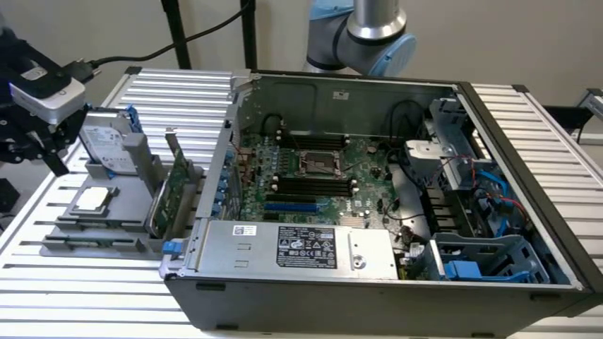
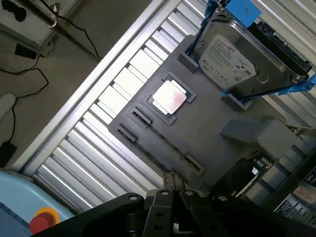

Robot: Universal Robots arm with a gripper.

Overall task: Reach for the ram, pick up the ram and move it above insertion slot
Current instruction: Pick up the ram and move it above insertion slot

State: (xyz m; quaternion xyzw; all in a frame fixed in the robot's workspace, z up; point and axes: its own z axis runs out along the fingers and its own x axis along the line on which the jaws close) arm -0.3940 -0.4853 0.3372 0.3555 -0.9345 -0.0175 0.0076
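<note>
My gripper (image 1: 47, 155) hangs at the exterior view's far left, above the slatted table and beside a grey parts holder (image 1: 70, 226). In the wrist view the gripper (image 2: 173, 181) is above the holder's near edge (image 2: 207, 133), close to a long narrow dark channel (image 2: 163, 143) with clips at its ends. The ram is hidden: I make out no green stick in the channel or at the gripper. The black memory slots (image 1: 311, 187) lie on the motherboard (image 1: 363, 159) inside the open computer case (image 1: 377, 296).
The holder carries a silver hard drive (image 1: 104, 145) (image 2: 229, 61) standing in blue brackets, a square processor chip (image 1: 94, 200) (image 2: 169, 97) and an upright green expansion card (image 1: 169, 191). The power supply (image 1: 292, 247) and the case walls flank the motherboard. A red button (image 2: 44, 217) is nearby.
</note>
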